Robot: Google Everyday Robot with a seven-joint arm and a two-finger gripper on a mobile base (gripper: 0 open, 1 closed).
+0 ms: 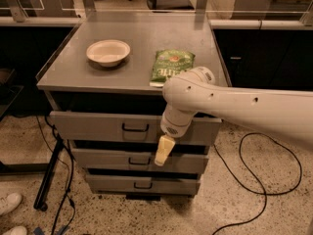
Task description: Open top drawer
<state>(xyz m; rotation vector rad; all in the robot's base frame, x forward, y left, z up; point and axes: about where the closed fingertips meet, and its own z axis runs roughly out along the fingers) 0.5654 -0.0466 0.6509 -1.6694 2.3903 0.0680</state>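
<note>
The top drawer [98,127] is the widest of three grey metal drawers under a grey cabinet top, with a small black pull handle [135,128] at its centre. Its front stands out a little from the cabinet, with a dark gap above it. My white arm reaches in from the right, and my gripper [164,151] hangs point-down in front of the drawers, just right of and below the handle, over the second drawer's [102,159] front. It touches no handle that I can see.
On the cabinet top [137,38] sit a cream bowl [108,52] at the left and a green chip bag [170,66] at the right. The third drawer [112,184] is lowest. Black cables [259,180] lie on the speckled floor at right, a black stand leg [49,177] at left.
</note>
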